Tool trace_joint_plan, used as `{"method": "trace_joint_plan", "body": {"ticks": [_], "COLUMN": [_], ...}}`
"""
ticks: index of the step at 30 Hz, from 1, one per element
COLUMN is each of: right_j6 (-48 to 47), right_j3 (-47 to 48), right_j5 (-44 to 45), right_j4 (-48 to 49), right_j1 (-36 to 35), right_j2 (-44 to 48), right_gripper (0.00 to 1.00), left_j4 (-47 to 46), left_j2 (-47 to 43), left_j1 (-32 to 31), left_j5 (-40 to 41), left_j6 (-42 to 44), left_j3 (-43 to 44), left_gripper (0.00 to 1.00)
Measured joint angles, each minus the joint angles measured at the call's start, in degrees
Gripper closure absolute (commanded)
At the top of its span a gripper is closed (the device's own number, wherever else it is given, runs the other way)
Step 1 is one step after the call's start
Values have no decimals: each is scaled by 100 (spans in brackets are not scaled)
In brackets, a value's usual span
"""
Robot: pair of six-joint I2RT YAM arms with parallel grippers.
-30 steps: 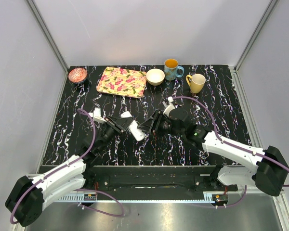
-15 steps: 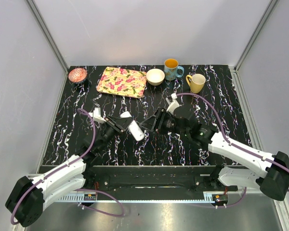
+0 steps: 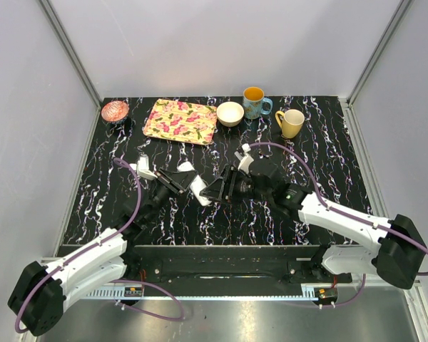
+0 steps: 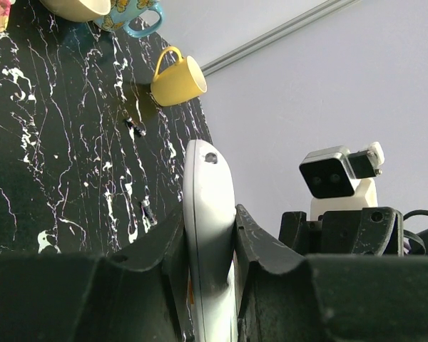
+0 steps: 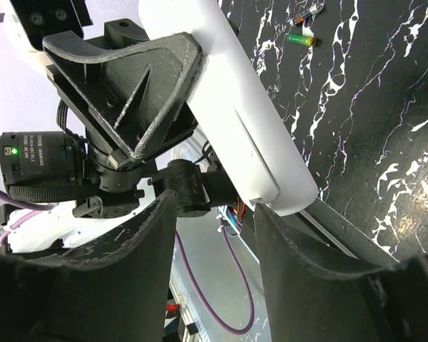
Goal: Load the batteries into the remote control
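Left pincer (image 4: 210, 228) is closed on the remote (image 5: 235, 92), jaws clamped across its narrow sides at roughly mid-length. The remote is off the desk (image 3: 321, 153), over its middle, with one rounded end projecting towards the right arm. Right pincer (image 5: 214, 206) stands open just beside that projecting end. Nothing lies between its fingers (image 5: 139, 271), and the views do not show whether either finger touches the casing. A small green-and-yellow cylinder, taken to be a battery (image 5: 300, 40), lies on the desk beyond the remote, well apart from both pincers. No battery is seen in the remote, though the compartment itself is not clearly visible. Assessment of handling: the remote appears to be a light, stiff bar of smooth plastic. It should not bend under a firm clamp, but the glossy rounded surface is likely to slip or swivel if gripped near an end or on the curved face. The present hold across the flat side walls near the middle is judged sound. Any second hold is best taken on the side walls close to the free end, clear of the battery bay. The battery is small, round and liable to roll, and is best pinched across its middle.
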State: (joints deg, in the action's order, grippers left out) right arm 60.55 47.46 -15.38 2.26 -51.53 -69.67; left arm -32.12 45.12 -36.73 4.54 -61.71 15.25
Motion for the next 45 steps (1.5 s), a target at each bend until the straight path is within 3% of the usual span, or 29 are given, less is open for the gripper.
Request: {"method": "trace_joint_plan", "body": {"ticks": [45], "right_j6": [245], "right_j3": [-24], "right_j5": [-122], "right_j4": [258], "right_j1": [0], "right_j2": [-153], "right_gripper": [42], "left_j4": [79], "left_j2": [-227], "left_j1": [26], "left_j5": [168], "left_j6": [85], "left_j3": [0], "left_gripper": [100]}}
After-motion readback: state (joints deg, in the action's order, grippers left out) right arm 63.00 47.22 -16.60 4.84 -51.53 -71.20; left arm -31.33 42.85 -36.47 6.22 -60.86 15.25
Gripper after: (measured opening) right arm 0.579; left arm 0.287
